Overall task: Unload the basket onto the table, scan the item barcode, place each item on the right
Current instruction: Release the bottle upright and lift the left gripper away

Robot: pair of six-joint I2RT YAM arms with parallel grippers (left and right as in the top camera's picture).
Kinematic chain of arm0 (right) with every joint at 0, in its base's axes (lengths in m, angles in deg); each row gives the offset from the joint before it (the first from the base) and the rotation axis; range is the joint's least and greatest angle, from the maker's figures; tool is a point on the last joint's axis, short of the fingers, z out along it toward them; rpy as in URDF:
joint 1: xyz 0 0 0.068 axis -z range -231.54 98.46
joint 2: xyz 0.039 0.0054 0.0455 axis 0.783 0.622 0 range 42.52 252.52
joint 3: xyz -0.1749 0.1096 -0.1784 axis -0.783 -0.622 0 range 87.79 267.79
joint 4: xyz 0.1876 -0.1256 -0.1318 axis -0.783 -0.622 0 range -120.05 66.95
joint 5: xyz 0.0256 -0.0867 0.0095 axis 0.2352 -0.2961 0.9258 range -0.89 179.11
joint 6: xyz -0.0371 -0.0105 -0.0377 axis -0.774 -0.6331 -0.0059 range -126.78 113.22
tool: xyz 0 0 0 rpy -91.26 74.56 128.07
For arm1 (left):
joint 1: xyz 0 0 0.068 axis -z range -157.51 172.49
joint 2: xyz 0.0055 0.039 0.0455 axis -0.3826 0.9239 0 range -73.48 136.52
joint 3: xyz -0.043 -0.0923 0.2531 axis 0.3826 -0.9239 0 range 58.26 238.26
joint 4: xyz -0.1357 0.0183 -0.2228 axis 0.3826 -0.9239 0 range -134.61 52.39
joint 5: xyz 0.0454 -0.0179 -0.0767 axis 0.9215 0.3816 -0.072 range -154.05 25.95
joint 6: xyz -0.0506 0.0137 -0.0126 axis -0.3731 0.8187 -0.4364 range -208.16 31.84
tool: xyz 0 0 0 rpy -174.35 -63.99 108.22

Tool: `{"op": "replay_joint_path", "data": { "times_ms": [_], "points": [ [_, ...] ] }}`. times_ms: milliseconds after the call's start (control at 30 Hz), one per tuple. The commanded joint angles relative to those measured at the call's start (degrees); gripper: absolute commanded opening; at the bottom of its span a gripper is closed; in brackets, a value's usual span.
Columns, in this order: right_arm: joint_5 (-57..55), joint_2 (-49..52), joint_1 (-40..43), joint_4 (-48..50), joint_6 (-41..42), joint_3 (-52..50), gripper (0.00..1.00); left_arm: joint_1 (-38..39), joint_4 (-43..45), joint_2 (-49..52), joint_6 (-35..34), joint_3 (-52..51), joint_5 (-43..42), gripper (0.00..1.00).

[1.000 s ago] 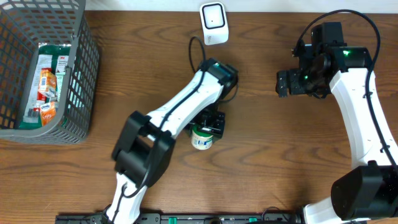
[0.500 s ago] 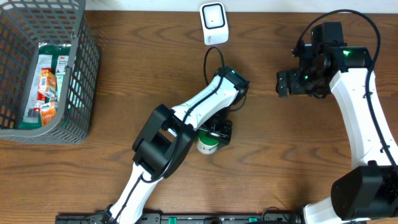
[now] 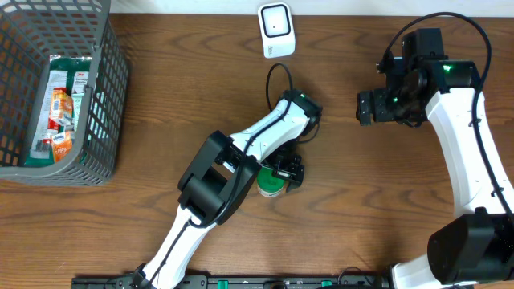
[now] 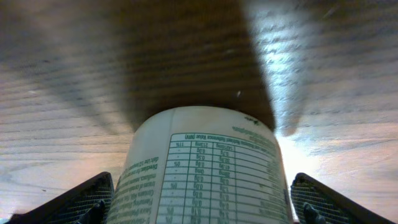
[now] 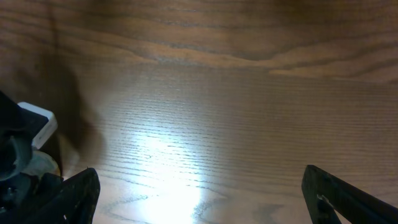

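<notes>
Left claw (image 3: 284,171) stood spread wide either side of the tub (image 3: 270,186), apparently not clamping it. The tub sat on the table (image 3: 161,96), well apart from the scanner (image 3: 275,30). Right claw (image 3: 371,107) gaped empty. By my reading, the tub had just been set down and let go.

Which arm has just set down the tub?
Left. Its open gripper straddles the tub, one finger on either side. The right gripper, also open, hangs over the table, well away from the tub.
</notes>
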Motion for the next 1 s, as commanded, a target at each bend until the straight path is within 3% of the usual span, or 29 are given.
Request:
{"op": "replay_joint_path", "data": {
  "times_ms": [0,367,633,833,967],
  "points": [
    [-0.3,0.1,1.1,0.0,-0.9,1.0,0.99,-0.7,-0.3,-3.0,-0.6,4.4,0.6,0.93],
    [-0.3,0.1,1.1,0.0,-0.9,1.0,0.99,-1.1,-2.4,-18.5,-3.9,6.1,10.2,0.94],
    [-0.3,0.1,1.1,0.0,-0.9,1.0,0.99,-4.2,-0.1,-35.1,-12.3,6.1,23.5,0.95],
    [-0.3,0.1,1.1,0.0,-0.9,1.0,0.99,-10.4,2.3,-44.7,-14.0,6.1,31.4,0.95],
    [-0.2,0.1,1.1,5.3,0.1,1.0,0.99,-17.9,2.4,-48.9,-13.9,6.1,31.6,0.95]
  ]
}}
